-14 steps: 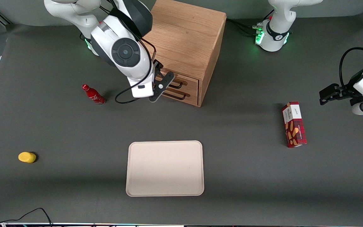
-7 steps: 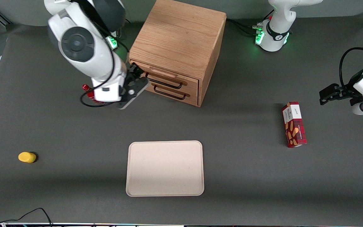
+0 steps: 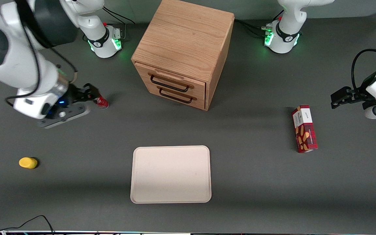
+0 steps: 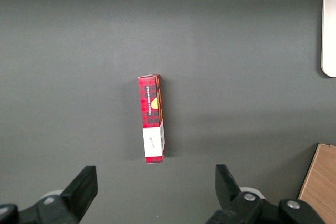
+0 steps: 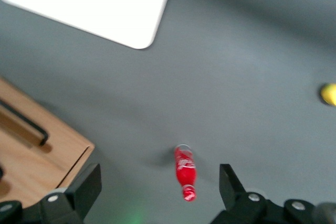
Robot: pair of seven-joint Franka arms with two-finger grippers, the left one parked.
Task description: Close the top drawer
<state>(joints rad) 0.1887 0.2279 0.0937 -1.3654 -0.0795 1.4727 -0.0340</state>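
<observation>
The wooden cabinet (image 3: 184, 39) stands at the back of the table. Its top drawer (image 3: 196, 86) carries a thin black wire handle (image 3: 170, 84), and its front sits about level with the lower drawer (image 3: 198, 99) beneath it. My right gripper (image 3: 88, 92) is well away from the cabinet, toward the working arm's end of the table, high above a red bottle (image 3: 102, 102). In the right wrist view the gripper (image 5: 160, 182) is open with nothing held, and the red bottle (image 5: 185, 171) stands on the table below, between the fingers (image 5: 89, 182).
A beige tray (image 3: 171, 174) lies nearer the front camera than the cabinet. A yellow object (image 3: 28, 162) sits toward the working arm's end. A red biscuit box (image 3: 304, 133) lies toward the parked arm's end. A cabinet corner (image 5: 58, 156) shows in the right wrist view.
My right gripper has pulled away from the drawer fronts and swung toward the working arm's end, above the red bottle. Both drawer handles now show fully.
</observation>
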